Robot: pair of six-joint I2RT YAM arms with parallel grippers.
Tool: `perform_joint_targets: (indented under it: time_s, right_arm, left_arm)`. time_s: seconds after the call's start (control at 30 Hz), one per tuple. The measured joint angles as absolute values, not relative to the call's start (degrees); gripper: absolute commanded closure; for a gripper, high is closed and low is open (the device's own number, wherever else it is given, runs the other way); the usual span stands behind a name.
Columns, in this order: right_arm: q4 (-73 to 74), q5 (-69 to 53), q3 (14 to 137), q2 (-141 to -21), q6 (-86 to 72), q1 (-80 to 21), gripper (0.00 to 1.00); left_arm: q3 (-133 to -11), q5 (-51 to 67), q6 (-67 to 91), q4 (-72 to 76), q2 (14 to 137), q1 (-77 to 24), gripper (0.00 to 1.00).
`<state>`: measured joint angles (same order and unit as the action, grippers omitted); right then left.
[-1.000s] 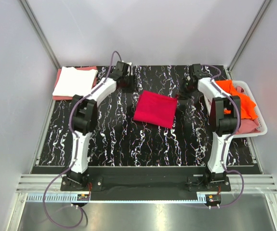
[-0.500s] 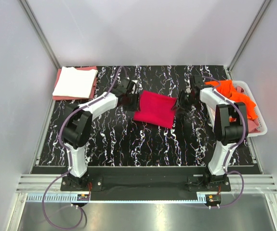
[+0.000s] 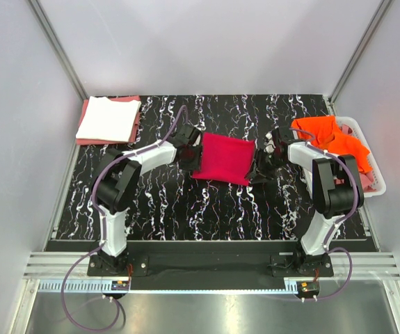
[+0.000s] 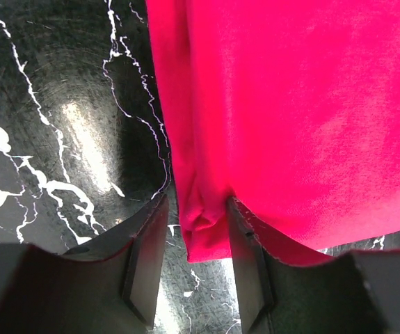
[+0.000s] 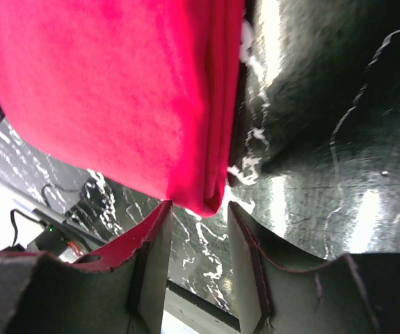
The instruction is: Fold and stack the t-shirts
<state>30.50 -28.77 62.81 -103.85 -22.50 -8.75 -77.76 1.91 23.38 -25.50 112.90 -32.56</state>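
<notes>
Your left arm [image 3: 147, 154] and right arm [image 3: 318, 226] wear glossy white shells broken by chunky black joints, and a purple cable [image 3: 62, 289] trails from each base. Up close, your left fingers [image 4: 144, 264] and right fingers [image 5: 151, 264] are flat, matte dark-grey plates.

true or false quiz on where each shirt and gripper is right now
1. The crimson-red t-shirt lies folded near the middle of the table. True.
2. The white t-shirt sits in the basket. False: it lies folded on top of a salmon-pink t-shirt at the table's far left corner.
3. The left gripper is at the red shirt's left edge and the right gripper is at its right edge. True; each wrist view shows red cloth between the fingers.
4. The orange t-shirt is folded on the stack. False: it lies crumpled in the white basket at the table's right side.
</notes>
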Motion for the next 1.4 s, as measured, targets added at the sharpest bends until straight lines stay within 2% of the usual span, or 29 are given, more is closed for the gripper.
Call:
perform_joint_targets:
  time_s: [0.07, 0.1, 0.13, 0.17, 0.2, 0.23, 0.27, 0.3, 0.63, 0.83, 1.1, 1.23, 1.27, 1.3, 1.4]
  right_arm:
    - [29.71, -29.58, 61.89, -103.33, -22.28, -8.75, 0.57]
    - [29.39, -29.69, 61.52, -103.13, -22.24, -8.80, 0.58]
    - [29.06, -29.71, 61.14, -103.00, -22.22, -8.82, 0.60]
    - [28.56, -29.76, 60.66, -102.91, -22.15, -8.86, 0.67]
    - [28.25, -29.85, 60.31, -102.87, -22.06, -8.88, 0.73]
    - [27.83, -30.04, 59.86, -102.83, -21.89, -8.88, 0.81]
    - [27.51, -30.13, 59.37, -102.76, -21.65, -8.88, 0.98]
    - [27.16, -30.06, 58.89, -102.61, -21.54, -8.91, 1.00]
    - [25.93, -27.55, 53.95, -96.75, -22.00, -9.04, 1.00]
    - [25.04, -26.15, 51.09, -94.74, -22.63, -9.28, 1.00]
    - [24.36, -25.96, 45.74, -87.37, -24.91, -9.76, 1.00]
    - [23.31, -26.02, 44.47, -86.87, -25.76, -9.76, 1.00]
    - [23.22, -26.09, 44.18, -86.85, -25.82, -9.76, 0.97]
    - [23.11, -26.17, 43.92, -86.87, -25.93, -9.76, 0.86]
    - [23.11, -26.22, 43.57, -86.85, -26.13, -9.80, 0.74]
  left_arm:
    - [-77.45, 2.74, 23.59, -25.08, 112.90, -32.51, 0.62]
    - [-77.32, 3.18, 23.73, -24.88, 112.90, -32.47, 0.74]
    - [-77.17, 3.53, 24.08, -24.67, 112.90, -32.47, 0.81]
    - [-77.06, 3.95, 24.23, -24.47, 112.90, -32.47, 0.94]
    - [-76.95, 4.51, 24.51, -24.16, 112.90, -32.47, 1.00]
    - [-76.73, 4.99, 24.53, -23.81, 112.90, -32.47, 1.00]
    - [-76.53, 5.52, 24.51, -23.57, 112.90, -32.47, 1.00]
    - [-76.25, 5.93, 24.56, -23.22, 112.88, -32.45, 1.00]
    - [-63.70, 5.15, 30.98, -20.23, 103.81, -33.10, 1.00]
    - [-59.51, 5.23, 33.95, -16.56, 101.51, -33.47, 1.00]
    - [-54.54, 5.45, 36.14, -15.84, 91.92, -34.35, 1.00]
    - [-52.56, 5.50, 37.26, -13.87, 92.01, -34.46, 1.00]
    - [-51.81, 5.63, 37.56, -13.61, 92.14, -34.57, 1.00]
    - [-50.96, 5.74, 37.82, -13.61, 92.23, -34.79, 0.92]
    - [-50.19, 5.72, 37.87, -15.03, 92.49, -35.59, 0.75]
